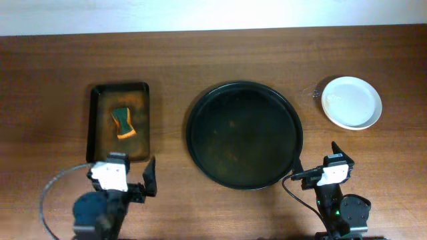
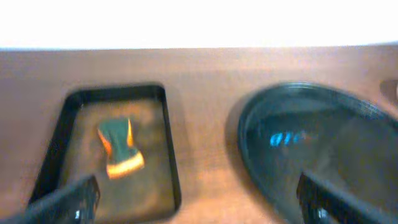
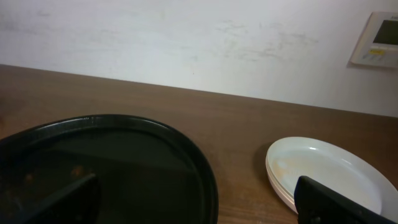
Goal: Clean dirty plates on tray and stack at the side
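Note:
The large round black tray [image 1: 244,135] sits mid-table with no plate on it; it also shows in the left wrist view [image 2: 311,149] and the right wrist view [image 3: 112,168]. The white plates [image 1: 351,102] lie stacked on the table to the tray's right, also seen in the right wrist view [image 3: 326,171]. My left gripper [image 1: 130,180] is open and empty at the near edge, below the rectangular tray. My right gripper [image 1: 315,170] is open and empty at the near edge, by the black tray's lower right rim.
A rectangular rusty-brown tray [image 1: 100,140] at the left holds a green and orange sponge [image 1: 123,122], also seen in the left wrist view [image 2: 119,147]. A cable loops by the left arm [image 1: 50,193]. A wall runs along the table's far edge.

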### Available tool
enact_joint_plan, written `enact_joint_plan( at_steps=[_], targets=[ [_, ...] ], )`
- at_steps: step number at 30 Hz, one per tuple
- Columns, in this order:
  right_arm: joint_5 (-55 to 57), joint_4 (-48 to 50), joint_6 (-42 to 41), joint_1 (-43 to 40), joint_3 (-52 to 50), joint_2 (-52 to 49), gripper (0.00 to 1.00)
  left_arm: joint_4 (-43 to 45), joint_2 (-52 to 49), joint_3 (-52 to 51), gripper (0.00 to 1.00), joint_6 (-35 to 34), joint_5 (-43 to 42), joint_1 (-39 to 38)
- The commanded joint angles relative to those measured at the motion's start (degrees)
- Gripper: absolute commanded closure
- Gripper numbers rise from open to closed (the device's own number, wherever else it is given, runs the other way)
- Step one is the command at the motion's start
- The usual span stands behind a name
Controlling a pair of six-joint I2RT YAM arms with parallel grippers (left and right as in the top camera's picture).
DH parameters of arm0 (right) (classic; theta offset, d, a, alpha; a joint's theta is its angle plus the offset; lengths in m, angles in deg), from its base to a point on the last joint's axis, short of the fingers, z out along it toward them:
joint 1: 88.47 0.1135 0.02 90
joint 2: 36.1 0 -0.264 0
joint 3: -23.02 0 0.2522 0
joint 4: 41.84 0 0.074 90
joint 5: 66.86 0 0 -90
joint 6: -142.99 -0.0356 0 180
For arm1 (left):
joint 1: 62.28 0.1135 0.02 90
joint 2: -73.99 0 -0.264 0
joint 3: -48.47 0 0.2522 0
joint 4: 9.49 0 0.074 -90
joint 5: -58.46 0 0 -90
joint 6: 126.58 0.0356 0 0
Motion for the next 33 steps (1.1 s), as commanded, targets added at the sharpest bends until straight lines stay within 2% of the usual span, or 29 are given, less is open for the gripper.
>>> enact_joint_plan(
  at_steps=[1, 3, 5, 6, 7, 9, 33],
  targets=[
    [0.48, -0.37, 0.57, 0.37, -0.28, 0.48, 0.01, 15.61, 11.23, -15.69, 0.01, 1.11, 0.72, 0.26],
    [0.48, -0.37, 0.57, 0.37, -0.28, 0.48, 0.01, 26.64, 15.78, -22.43, 0.01, 1.09, 1.66, 0.26],
    [0.48, -0.37, 0.57, 0.37, -0.28, 0.48, 0.01, 37.07, 16.13, -26.67, 0.01, 1.11, 4.72, 0.26],
    [0.48, -0.39, 0.57, 0.37, -0.28, 0.48, 0.01, 37.81, 16.13, -27.26, 0.01, 1.14, 5.18, 0.26],
    [0.48, -0.39, 0.57, 0.37, -0.28, 0.48, 0.01, 36.48, 16.13, -27.21, 0.01, 1.11, 5.6, 0.26],
    [0.48, -0.39, 0.57, 0.37, -0.28, 0.48, 0.01, 26.71, 16.13, -27.19, 0.01, 1.11, 5.66, 0.26],
    [0.48, -0.39, 0.57, 0.37, -0.28, 0.48, 0.01, 27.04, 16.04, -27.17, 0.01, 1.11, 5.62, 0.26]
  ],
)
